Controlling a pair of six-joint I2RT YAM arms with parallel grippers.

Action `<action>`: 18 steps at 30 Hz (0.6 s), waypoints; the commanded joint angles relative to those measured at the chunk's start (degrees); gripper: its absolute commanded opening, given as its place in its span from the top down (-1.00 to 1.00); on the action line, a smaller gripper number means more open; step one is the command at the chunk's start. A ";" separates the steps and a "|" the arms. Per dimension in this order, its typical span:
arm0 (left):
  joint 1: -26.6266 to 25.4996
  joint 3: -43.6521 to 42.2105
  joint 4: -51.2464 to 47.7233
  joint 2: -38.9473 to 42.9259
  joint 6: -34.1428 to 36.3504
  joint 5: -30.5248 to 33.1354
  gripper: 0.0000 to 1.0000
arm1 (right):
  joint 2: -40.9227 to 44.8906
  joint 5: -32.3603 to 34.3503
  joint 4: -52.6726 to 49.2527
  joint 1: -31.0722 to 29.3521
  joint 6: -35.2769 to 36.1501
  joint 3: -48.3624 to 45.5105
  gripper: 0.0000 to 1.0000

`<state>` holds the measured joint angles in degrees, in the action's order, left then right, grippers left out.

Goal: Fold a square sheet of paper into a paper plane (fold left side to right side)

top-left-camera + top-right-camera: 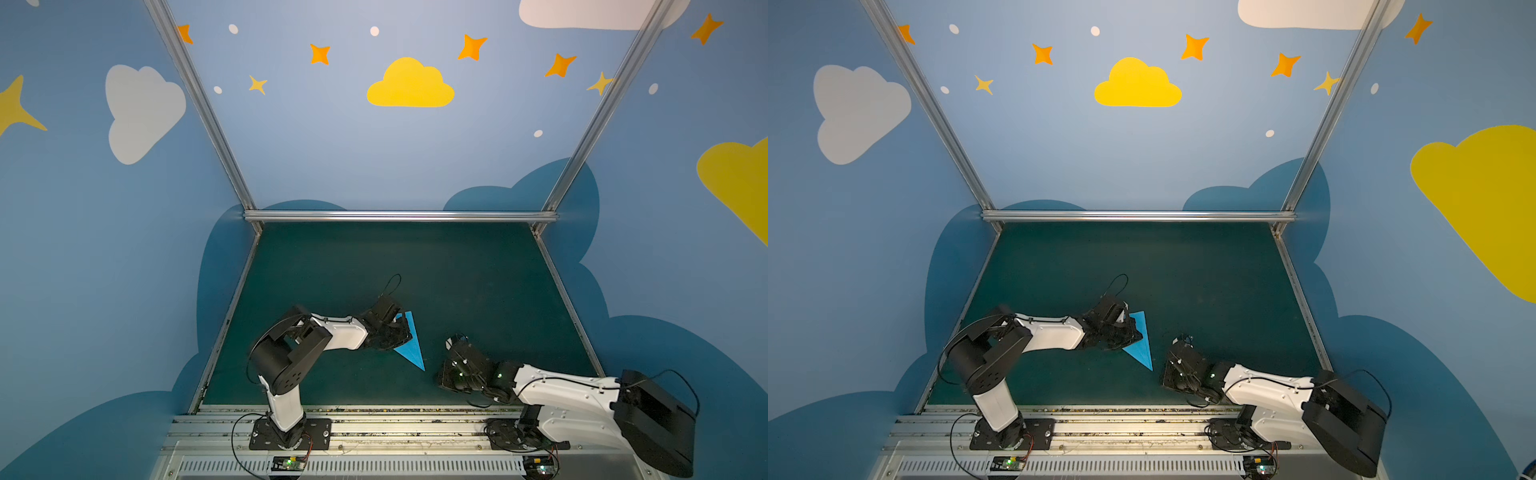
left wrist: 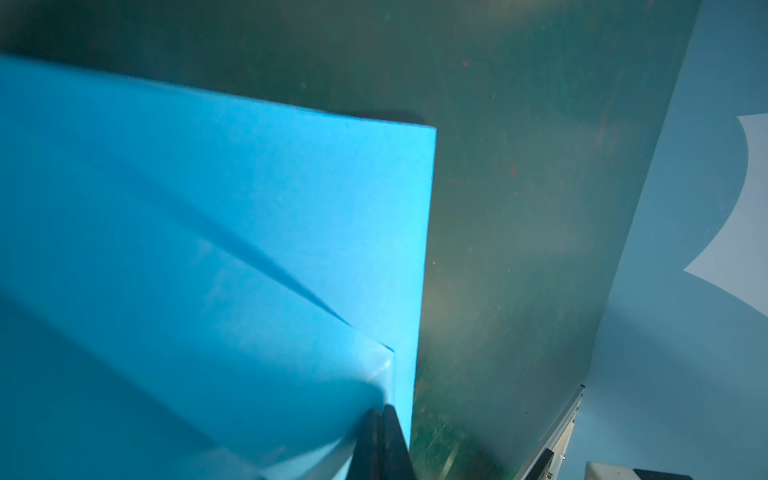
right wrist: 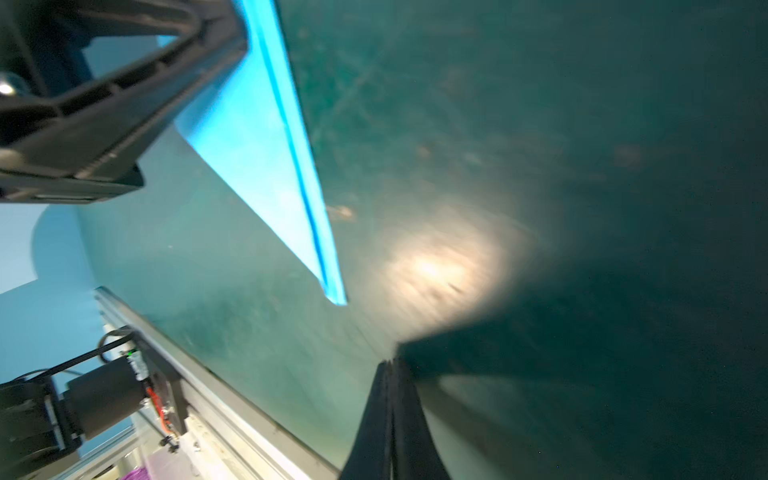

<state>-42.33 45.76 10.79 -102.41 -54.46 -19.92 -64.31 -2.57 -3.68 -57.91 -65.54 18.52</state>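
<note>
Sky-blue paper, already a slim pointed dart: the paper plane (image 1: 411, 345) lies flat on the dark green surface (image 1: 457, 282), and no square outline shows in either of the 2 top views.

- Progress (judgement): the folds look nearly all done. What seems left is firming the creases and letting go.
- Position: the wide tail end sits under the left tool (image 2: 379, 411). The nose points away from that tool, toward the arm bases.
- Look: a sharp nose and 1 long dark crease along the body. Near the left tool a flap stands slightly raised and is not flat yet.
- Left tool: jaws pressed together, tips at the raised flap. Cannot tell whether a layer is caught between them.
- Right tool (image 3: 392, 363): jaws pressed together over bare surface, holding nothing. It is apart from the left tool, just past the nose.
</note>
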 commanded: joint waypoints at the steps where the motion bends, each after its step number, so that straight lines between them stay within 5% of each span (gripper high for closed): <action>1: 0.49 -2.71 -7.89 -2.45 0.93 4.64 0.92 | 2.24 2.44 -8.91 1.23 1.11 1.30 1.00; 18: 0.31 -3.48 -7.10 -2.43 1.19 3.36 0.93 | -19.01 -4.65 1.62 4.54 8.47 18.53 1.00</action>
<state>-42.26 45.10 11.92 -102.30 -54.43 -20.03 -80.64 -5.58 -4.58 -53.63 -58.87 35.57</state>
